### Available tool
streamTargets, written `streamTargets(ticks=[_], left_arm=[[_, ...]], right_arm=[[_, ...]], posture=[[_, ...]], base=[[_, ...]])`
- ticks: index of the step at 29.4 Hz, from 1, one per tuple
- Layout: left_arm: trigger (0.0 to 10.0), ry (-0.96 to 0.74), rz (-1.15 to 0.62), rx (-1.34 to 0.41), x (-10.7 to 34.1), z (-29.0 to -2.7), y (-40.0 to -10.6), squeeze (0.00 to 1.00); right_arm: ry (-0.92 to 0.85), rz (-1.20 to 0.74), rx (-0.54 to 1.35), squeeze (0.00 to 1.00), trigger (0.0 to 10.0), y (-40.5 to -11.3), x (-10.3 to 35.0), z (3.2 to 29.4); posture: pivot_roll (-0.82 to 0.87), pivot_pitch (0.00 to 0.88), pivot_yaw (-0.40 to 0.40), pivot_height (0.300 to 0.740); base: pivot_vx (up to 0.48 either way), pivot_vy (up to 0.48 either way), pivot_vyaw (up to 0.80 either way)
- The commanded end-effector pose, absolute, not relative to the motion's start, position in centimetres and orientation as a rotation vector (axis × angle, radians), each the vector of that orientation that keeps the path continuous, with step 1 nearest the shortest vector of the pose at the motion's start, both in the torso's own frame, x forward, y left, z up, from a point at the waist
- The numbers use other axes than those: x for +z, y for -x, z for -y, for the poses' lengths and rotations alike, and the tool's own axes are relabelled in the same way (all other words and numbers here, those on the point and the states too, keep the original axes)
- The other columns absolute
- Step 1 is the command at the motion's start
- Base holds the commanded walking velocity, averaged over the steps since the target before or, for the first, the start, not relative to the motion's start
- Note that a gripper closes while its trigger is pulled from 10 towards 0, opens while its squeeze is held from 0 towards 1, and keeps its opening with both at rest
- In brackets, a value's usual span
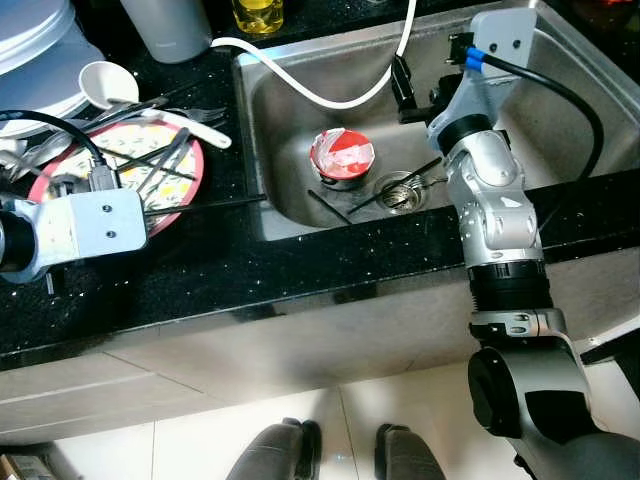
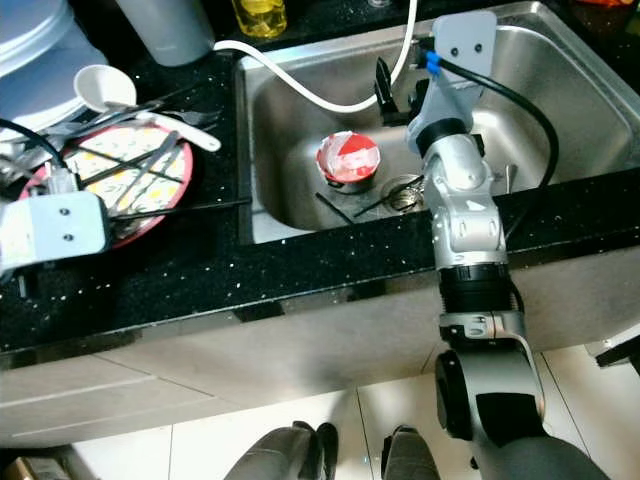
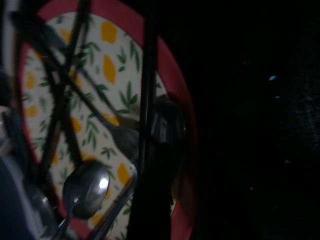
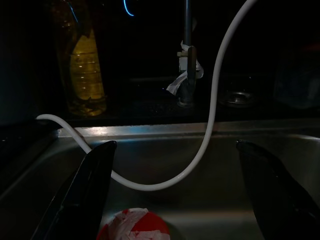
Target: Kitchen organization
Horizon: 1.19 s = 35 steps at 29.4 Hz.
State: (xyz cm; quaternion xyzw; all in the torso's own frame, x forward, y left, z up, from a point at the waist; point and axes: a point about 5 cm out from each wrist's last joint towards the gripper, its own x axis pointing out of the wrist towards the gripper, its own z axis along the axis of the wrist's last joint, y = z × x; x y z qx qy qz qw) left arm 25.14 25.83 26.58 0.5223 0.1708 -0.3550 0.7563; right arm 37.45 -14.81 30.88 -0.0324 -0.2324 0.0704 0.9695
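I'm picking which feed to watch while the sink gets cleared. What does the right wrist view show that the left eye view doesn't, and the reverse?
Right wrist view: a wrapped tap behind the sink and the bottle's full body.

Left eye view: the floral plate piled with cutlery, the white ladle, the left hand, chopsticks by the drain.

Both: the red cup, white hose, oil bottle, sink, open right hand.

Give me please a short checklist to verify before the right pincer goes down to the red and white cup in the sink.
1. Right pincer open: ok, both fingers spread wide.
2. Pincer empty: ok, nothing between the fingers.
3. Red and white cup reachable: ok, it sits on the sink floor, near the drain.
4. White hose out of the path: not ok, it loops across the sink just behind the cup.
5. Chopsticks by the drain clear of the cup: cannot tell.
6. Left pincer apart: ok, over the plate.
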Motion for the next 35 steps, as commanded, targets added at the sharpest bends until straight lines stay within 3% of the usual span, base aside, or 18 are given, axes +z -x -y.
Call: streamTargets(ticks=[1, 18, 22, 23, 28, 35], left_arm=[[0.0, -1.051, -0.447, -0.859, 23.5, -25.4, -25.2, 0.00], [0.0, -0.966, -0.059, -0.790, 31.0, -22.1, -27.1, 0.00], [0.0, -0.955, -0.056, -0.819, 30.3, -21.4, -27.2, 0.00], [0.0, -0.935, -0.072, -0.895, 28.5, -19.8, -26.9, 0.00], [0.0, -0.922, -0.136, -1.032, 25.2, -17.6, -25.7, 0.00], [0.0, -0.967, -0.183, -1.050, 23.2, -17.1, -25.7, 0.00]], right_arm=[[0.076, 0.471, 0.171, 0.00, 10.0, -37.4, 31.0, 14.1], [0.074, 0.475, 0.189, 0.00, 10.0, -37.5, 31.2, 13.7], [0.075, 0.474, 0.190, 0.00, 10.0, -37.5, 31.2, 13.7], [0.077, 0.472, 0.185, 0.00, 10.0, -37.5, 31.1, 13.8], [0.080, 0.470, 0.178, 0.00, 10.0, -37.4, 31.1, 14.0], [0.079, 0.465, 0.171, 0.00, 10.0, -37.5, 30.9, 14.1]], posture=[[0.13, 0.169, 0.106, 0.740], [0.12, 0.156, 0.092, 0.740], [0.12, 0.161, 0.094, 0.740], [0.11, 0.163, 0.096, 0.740], [0.10, 0.164, 0.099, 0.740], [0.10, 0.167, 0.099, 0.740]], base=[[0.000, 0.000, 0.00], [0.000, 0.000, 0.00], [0.000, 0.000, 0.00], [0.000, 0.000, 0.00], [0.000, 0.000, 0.00], [0.000, 0.000, 0.00]])
